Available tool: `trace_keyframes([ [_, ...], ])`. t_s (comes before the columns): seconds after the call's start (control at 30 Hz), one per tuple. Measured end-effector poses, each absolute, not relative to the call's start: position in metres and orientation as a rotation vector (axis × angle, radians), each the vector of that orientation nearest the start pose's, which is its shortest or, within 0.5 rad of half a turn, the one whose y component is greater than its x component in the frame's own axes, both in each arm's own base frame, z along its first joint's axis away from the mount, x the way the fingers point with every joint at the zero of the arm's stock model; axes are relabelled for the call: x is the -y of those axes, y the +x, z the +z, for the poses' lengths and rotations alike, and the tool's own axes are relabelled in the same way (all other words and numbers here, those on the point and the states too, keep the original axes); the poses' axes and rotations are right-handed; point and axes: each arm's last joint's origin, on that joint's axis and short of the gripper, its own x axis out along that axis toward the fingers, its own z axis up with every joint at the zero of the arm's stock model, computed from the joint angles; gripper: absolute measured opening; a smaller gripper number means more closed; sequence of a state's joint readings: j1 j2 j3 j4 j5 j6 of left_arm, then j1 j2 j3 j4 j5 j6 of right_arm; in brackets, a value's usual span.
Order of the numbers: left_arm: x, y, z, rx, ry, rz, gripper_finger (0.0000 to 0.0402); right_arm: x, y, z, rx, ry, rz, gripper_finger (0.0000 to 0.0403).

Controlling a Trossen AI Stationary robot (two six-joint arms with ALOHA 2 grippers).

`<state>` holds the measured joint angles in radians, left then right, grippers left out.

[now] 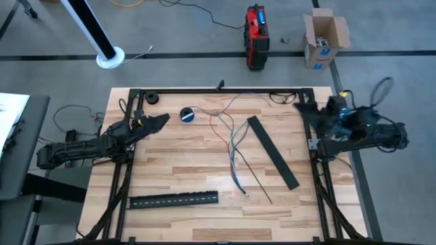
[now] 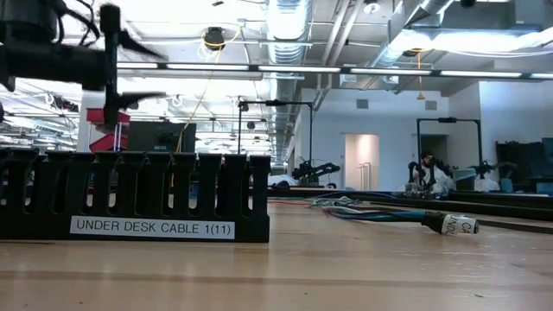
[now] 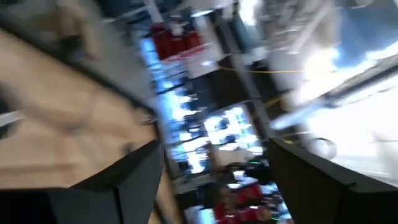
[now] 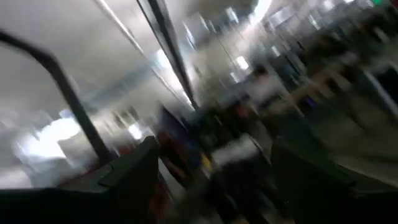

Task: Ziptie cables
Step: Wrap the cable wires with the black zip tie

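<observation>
**Both arms raised at the tabletop edges, cables loose in the middle**

From the high view I see my left arm stretched over the left edge of the tabletop [image 1: 177, 170], pointing toward the middle. Its left hand [image 1: 161, 120] is near the far left corner, close to the small blue-and-black tape roll [image 1: 187, 114] but not touching it. In the left wrist view two dark fingers [image 3: 134, 177] stand clearly apart, with nothing between them. In the low view a dark hand hangs high above the wood at the upper left.

My right arm is folded at the right edge of the tabletop. The right hand [image 1: 308, 109] is near the far right corner, above the frame. In the right wrist view its fingers [image 4: 134, 165] are also apart and hold nothing.

The cables [image 1: 235, 146] lie loose on the wood in the middle, running from the far edge toward the near side, well apart from both hands. Just to their right lies one long black smooth strip [image 1: 272, 151], at a diagonal. A second strip [image 1: 174, 199] lies near the front left; in the low view it carries a label [image 2: 152, 228] "UNDER DESK CABLE 1(11)".

Both wrist views are strongly blurred, so I cannot make out anything beyond the fingers. On the floor behind stands an open cardboard box [image 1: 324, 37]; I cannot tell what is inside.
</observation>
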<state>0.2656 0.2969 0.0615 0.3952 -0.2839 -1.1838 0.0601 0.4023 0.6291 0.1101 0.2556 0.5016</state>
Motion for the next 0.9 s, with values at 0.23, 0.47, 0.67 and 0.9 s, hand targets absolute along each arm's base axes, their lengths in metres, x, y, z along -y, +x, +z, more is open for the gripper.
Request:
trace_keyframes([
  [0.23, -0.033, 0.103, 0.247, 0.534, -0.863, 0.274, 0.0277, 0.007, 0.111, 0.345, -0.307, 0.378, -0.405, 0.0293],
  [0.47, -0.038, 0.098, 0.277, 0.625, -0.628, 0.513, 0.0277, 0.02, 0.144, 0.366, -0.438, 0.116, -0.447, 0.0293],
  [0.67, -0.04, 0.113, 0.275, 0.49, -0.573, 0.48, 0.0277, 0.027, 0.182, 0.37, -0.699, -0.212, -0.371, 0.0293],
  [0.9, -0.046, 0.132, 0.266, 0.416, -0.523, 0.549, 0.0277, 0.036, 0.223, 0.329, -1.192, 0.006, -0.197, 0.0293],
])
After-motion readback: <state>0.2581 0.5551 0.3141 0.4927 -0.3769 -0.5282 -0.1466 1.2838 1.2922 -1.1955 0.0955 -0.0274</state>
